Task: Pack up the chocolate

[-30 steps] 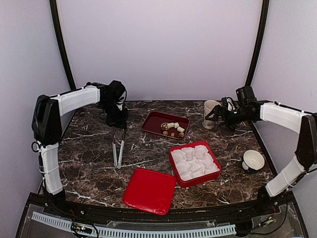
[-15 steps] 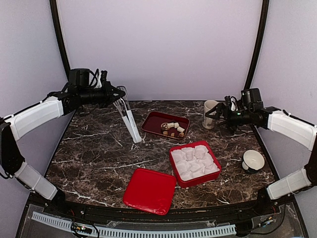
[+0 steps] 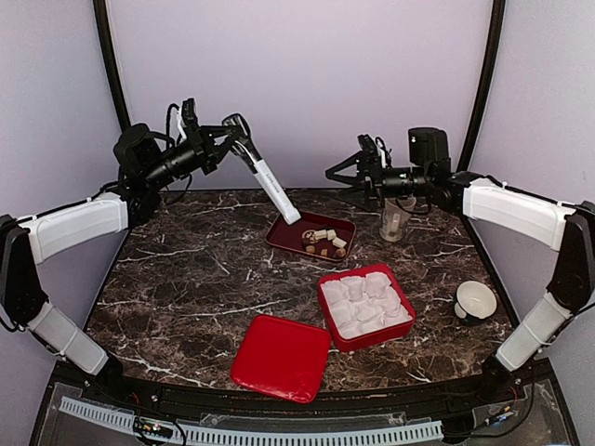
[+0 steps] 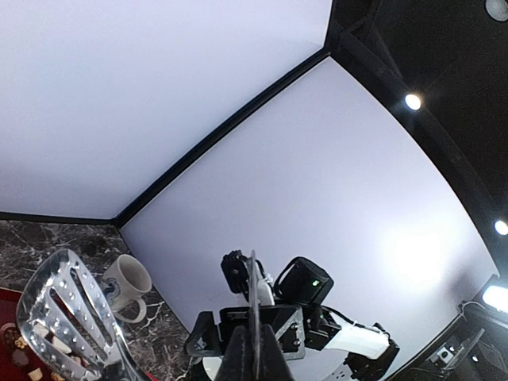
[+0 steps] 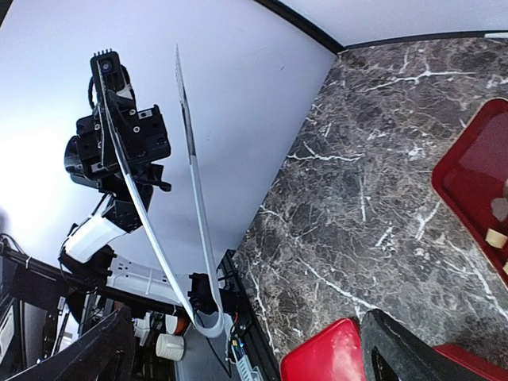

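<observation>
While chocolate [image 3: 323, 242] looks tiny overhead, left wrist shows it behind slotted tongs [image 4: 36, 298].

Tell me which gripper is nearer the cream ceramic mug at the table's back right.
Right. The right gripper, open, hovers just up-left of the cream ceramic mug in the top view; the left gripper is far off at back left, gripping silver metal tongs.

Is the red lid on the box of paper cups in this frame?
No, the red lid lies flat on the table beside the open box, whose paper cups show uncovered.
</observation>
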Controlling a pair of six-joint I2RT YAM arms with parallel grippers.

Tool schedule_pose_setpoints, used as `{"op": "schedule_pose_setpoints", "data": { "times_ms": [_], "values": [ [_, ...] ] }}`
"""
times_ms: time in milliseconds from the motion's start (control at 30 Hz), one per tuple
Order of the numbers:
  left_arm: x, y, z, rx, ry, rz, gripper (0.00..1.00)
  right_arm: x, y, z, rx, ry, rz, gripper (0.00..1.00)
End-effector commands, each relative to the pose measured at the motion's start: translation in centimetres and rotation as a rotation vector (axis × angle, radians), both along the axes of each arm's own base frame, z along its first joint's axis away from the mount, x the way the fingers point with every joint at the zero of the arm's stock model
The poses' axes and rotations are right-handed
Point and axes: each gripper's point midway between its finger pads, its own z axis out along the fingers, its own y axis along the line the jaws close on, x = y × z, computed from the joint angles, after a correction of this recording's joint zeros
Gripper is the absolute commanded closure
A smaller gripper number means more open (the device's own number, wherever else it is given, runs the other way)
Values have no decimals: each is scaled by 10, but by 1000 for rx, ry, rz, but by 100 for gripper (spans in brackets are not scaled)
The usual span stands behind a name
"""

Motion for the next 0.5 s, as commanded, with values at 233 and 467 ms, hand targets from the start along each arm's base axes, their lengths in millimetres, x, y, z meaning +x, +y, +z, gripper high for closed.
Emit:
{"op": "schedule_pose_setpoints", "data": {
  "times_ms": [233,467],
  "values": [
    [-13,-15,14,-165,-68,-18,100,-21,60,30,168,-8,163,3],
    [-13,-24,-4,-224,-16,23,100,-35,85,35,207,-4,215,9]
  ]
}}
